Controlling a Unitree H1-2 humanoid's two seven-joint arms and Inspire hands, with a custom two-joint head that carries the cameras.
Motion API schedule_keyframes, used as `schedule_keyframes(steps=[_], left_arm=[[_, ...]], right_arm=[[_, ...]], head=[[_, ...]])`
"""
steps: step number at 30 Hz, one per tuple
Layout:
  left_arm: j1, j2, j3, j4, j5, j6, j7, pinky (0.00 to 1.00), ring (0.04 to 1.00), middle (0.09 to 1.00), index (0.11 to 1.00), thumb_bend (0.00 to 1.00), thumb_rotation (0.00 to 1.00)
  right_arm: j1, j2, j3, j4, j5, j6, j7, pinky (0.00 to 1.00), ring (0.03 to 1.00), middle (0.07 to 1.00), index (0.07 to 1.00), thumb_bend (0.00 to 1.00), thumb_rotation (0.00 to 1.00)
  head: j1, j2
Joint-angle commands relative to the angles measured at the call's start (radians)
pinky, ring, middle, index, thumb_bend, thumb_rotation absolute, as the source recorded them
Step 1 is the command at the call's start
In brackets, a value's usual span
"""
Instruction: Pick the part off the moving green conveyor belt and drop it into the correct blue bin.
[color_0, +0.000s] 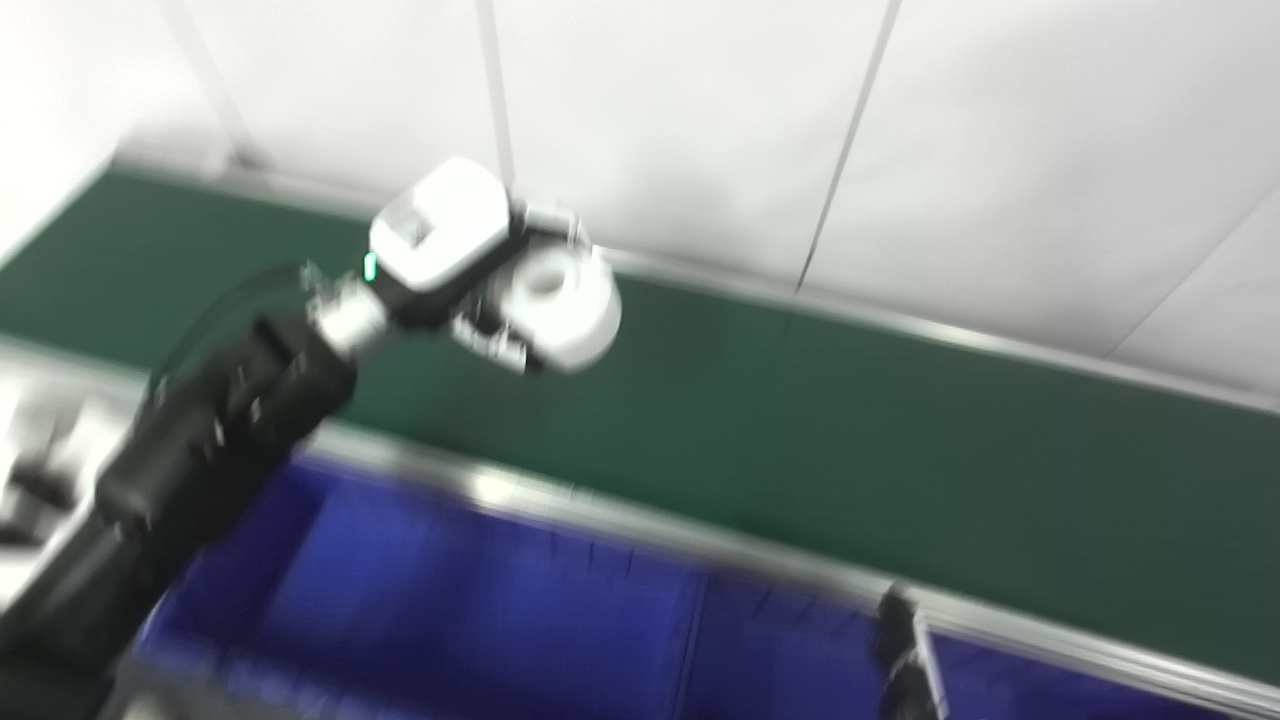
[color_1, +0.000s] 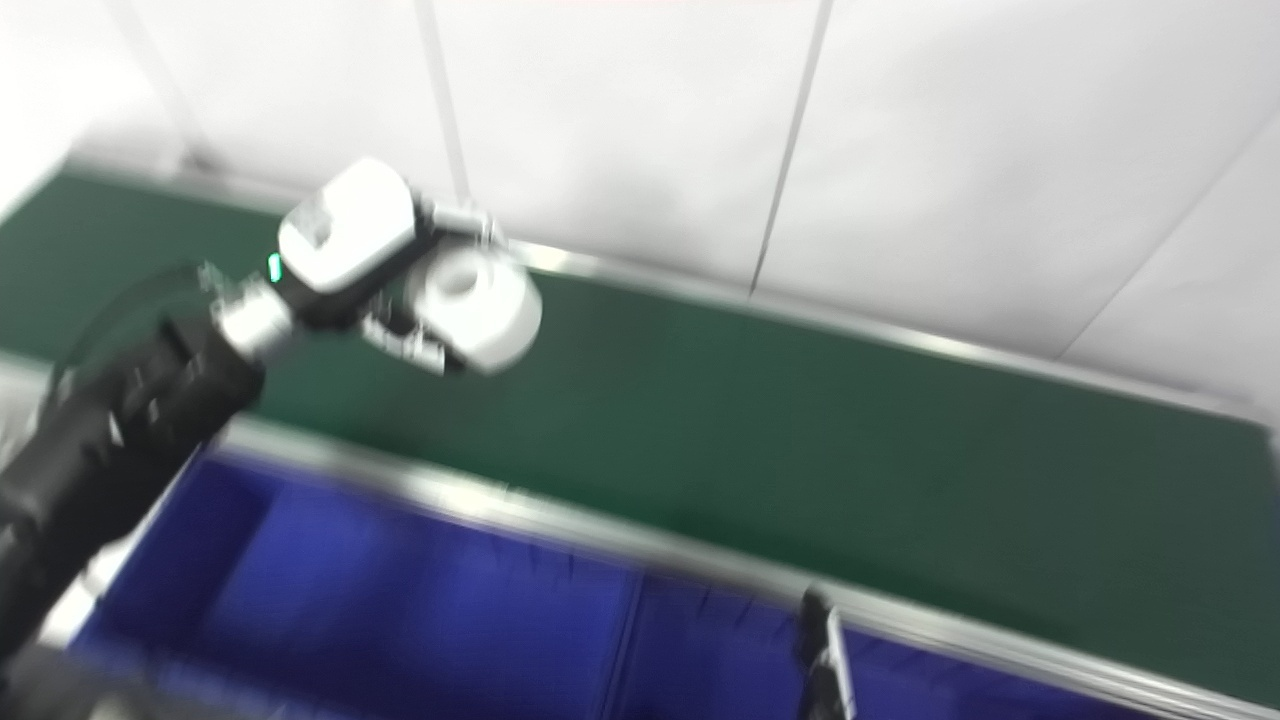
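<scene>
Starting nearest the robot, two blue bins sit side by side just under the left arm: the left blue bin (color_0: 480, 600) lies below and toward the robot from the raised hand, and the right blue bin (color_0: 780, 650) lies further to the hand's right, a thin wall dividing them. Both appear empty as far as the blur allows. They sit tight against the metal rail (color_0: 600, 515) of the belt, probably so a lifted part needs only a short carry back before being released.

A dark sliver at the bottom edge, over the right blue bin, looks like the tip of the right hand (color_0: 905, 650); too little shows to tell whether it is open or closed. It seems to be waiting low and out of the way.

The left hand (color_0: 500, 285) is held up over the green conveyor belt (color_0: 800, 420), its fingers curled around one white cylindrical part (color_0: 565, 310) with a round hole in its top face. The part is off the belt, clamped in the hand, with the hole facing up. I judge that pick is done and the carry to a bin is next.

Beyond the hand, the belt stretch in view carries no other part. Behind it rises a white panelled wall (color_0: 700, 120).

Counts: two bins, one part, one belt, two hands.
</scene>
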Motion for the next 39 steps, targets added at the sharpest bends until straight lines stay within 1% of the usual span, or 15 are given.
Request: schedule_keyframes(steps=[1,2,6,9,13,16,22,26,29,30,31,32,33,35,39], left_arm=[[0.044,0.028,0.035,-0.073,-0.013,0.025,-0.025,0.34,0.381,0.458,0.545,0.50,0.00],[0.069,0.028,0.050,-0.099,-0.011,0.032,-0.037,0.33,0.379,0.456,0.546,0.50,0.00],[0.207,0.037,0.117,-0.197,-0.024,0.047,-0.075,0.33,0.381,0.453,0.545,0.50,0.00],[0.306,0.042,0.160,-0.260,-0.041,0.072,-0.120,0.37,0.422,0.477,0.522,0.50,0.00],[0.400,0.029,0.192,-0.275,-0.019,0.048,-0.109,0.39,0.425,0.489,0.512,0.50,0.00],[0.448,0.017,0.194,-0.263,0.005,0.035,-0.100,0.36,0.401,0.482,0.530,0.50,0.00],[0.499,-0.008,0.184,-0.212,0.087,0.015,-0.083,0.39,0.416,0.493,0.516,0.50,0.00],[0.496,-0.005,0.170,-0.177,0.116,0.011,-0.094,0.39,0.399,0.502,0.521,0.50,0.00],[0.482,0.003,0.158,-0.172,0.117,0.056,-0.157,0.39,0.404,0.504,0.517,0.50,0.00],[0.480,0.008,0.156,-0.175,0.115,0.072,-0.181,0.41,0.418,0.505,0.510,0.50,0.00],[0.477,0.013,0.154,-0.180,0.115,0.087,-0.209,0.43,0.469,0.540,0.500,0.51,0.03],[0.476,0.020,0.153,-0.187,0.121,0.101,-0.235,0.47,0.537,0.597,0.564,0.78,0.09],[0.474,0.026,0.152,-0.193,0.131,0.110,-0.258,0.52,0.612,0.668,0.643,0.91,0.19],[0.473,0.035,0.153,-0.208,0.165,0.125,-0.293,0.61,0.738,0.795,0.786,0.99,0.37],[0.480,0.032,0.162,-0.224,0.190,0.112,-0.282,0.67,0.806,0.868,0.869,1.00,0.49]], right_arm=[[0.024,-0.006,-0.017,-0.059,0.019,-0.014,0.025,1.00,1.000,1.000,1.000,0.98,0.92],[0.028,-0.009,-0.023,-0.073,0.028,-0.005,0.035,1.00,1.000,1.000,1.000,0.98,0.92],[0.033,-0.026,-0.051,-0.119,0.058,0.027,0.075,1.00,1.000,1.000,1.000,0.96,0.91],[0.034,-0.030,-0.073,-0.145,0.063,0.052,0.093,0.99,0.987,1.000,1.000,0.97,0.91],[0.027,-0.032,-0.097,-0.155,0.082,0.066,0.115,0.98,0.982,1.000,1.000,0.96,0.91],[0.023,-0.029,-0.114,-0.152,0.086,0.076,0.126,0.96,0.980,1.000,1.000,0.96,0.91],[0.021,-0.020,-0.130,-0.131,0.093,0.066,0.143,0.93,0.954,0.996,1.000,0.96,0.89],[0.021,-0.009,-0.133,-0.115,0.084,0.052,0.149,0.92,0.948,0.987,1.000,0.95,0.89],[0.022,0.000,-0.131,-0.113,0.084,0.050,0.153,0.92,0.952,0.997,1.000,0.96,0.87],[0.023,0.002,-0.129,-0.114,0.082,0.049,0.155,0.92,0.952,0.999,1.000,0.96,0.87],[0.023,0.004,-0.127,-0.113,0.087,0.048,0.159,0.93,0.954,0.998,1.000,0.96,0.87],[0.024,0.005,-0.126,-0.114,0.090,0.049,0.162,0.93,0.957,1.000,1.000,0.95,0.86],[0.024,0.007,-0.125,-0.113,0.097,0.047,0.165,0.94,0.963,0.997,1.000,0.95,0.85],[0.027,0.011,-0.123,-0.113,0.097,0.044,0.167,0.94,0.965,0.999,0.999,0.96,0.85],[0.034,0.016,-0.124,-0.116,0.089,0.044,0.168,0.95,0.964,1.000,1.000,0.98,0.86]], head=[[0.024,0.018],[0.044,0.036],[0.078,0.062],[0.117,0.080],[0.155,0.077],[0.173,0.068],[0.151,0.050],[0.122,0.042],[0.105,0.042],[0.091,0.042],[0.091,0.042],[0.081,0.041],[0.081,0.041],[0.076,0.039],[0.066,0.035]])
